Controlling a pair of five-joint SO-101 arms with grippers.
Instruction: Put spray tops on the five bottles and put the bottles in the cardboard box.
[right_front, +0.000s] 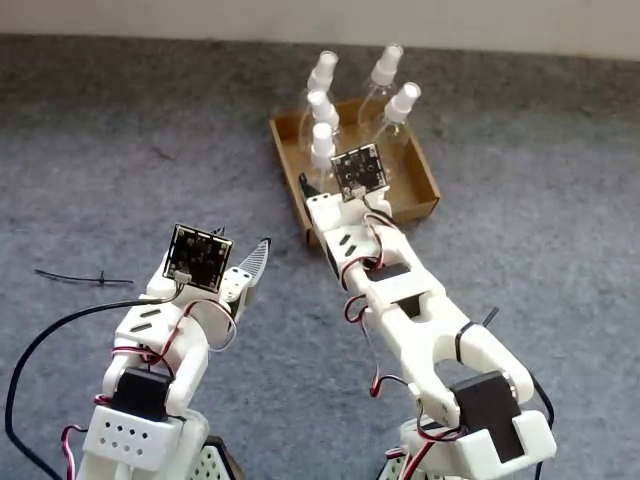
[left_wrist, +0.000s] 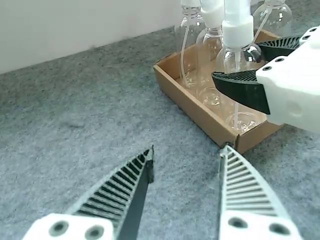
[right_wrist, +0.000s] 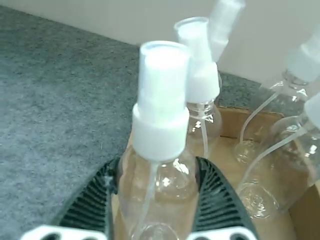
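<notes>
**Q:** Figure, part (a): what does the right arm hold?
**A:** My right gripper (right_wrist: 157, 167) is clamped on the near bottle (right_wrist: 157, 150). One ribbed finger (right_wrist: 95, 200) presses each side of its clear body, just below the white spray top (right_wrist: 161, 95). The bottle stands upright inside the cardboard box (right_front: 424, 170), at the corner nearest my left gripper (left_wrist: 186, 150).

**Q:** Part (b): the left arm?
**A:** Its jaws stand spread with nothing between them but grey carpet (left_wrist: 75, 110). The box lies ahead of its tips, toward my right gripper's side, and apart from them.

**Q:** Part (c): the rest of the set?
**A:** Just beyond my right gripper stand four other bottles (right_front: 387, 68), each upright in the box and each capped with a spray top.
</notes>
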